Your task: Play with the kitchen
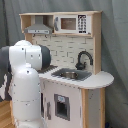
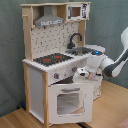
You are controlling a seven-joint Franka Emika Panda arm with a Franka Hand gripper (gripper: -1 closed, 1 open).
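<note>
The kitchen [image 2: 55, 75] was seen standing on a wooden floor [image 2: 15, 119] before a grey curtain [image 2: 10, 50] in both exterior views. In the second exterior view, the black-red stovetop [image 2: 50, 59] was found at the countertop's left end, with the sink [image 2: 82, 51] and black faucet [image 2: 75, 39] toward its right end. The grey hood [image 2: 49, 20] was mounted above the stovetop, and the microwave [image 2: 76, 11] was set beside it at the upper right corner. The windowed oven door [image 2: 67, 100] was seen below the counter's front edge, apparently swung slightly outward.

The white arm [image 2: 112, 62] was seen reaching in from the second exterior view's right, with the gripper [image 2: 81, 75] reaching down behind the top edge of the oven door, near the knobs [image 2: 56, 76]. How far its fingers were parted, and whether anything was grasped, could not be told.

In the first exterior view, the arm's large white base [image 1: 25, 85] was seen covering the kitchen's left part.
</note>
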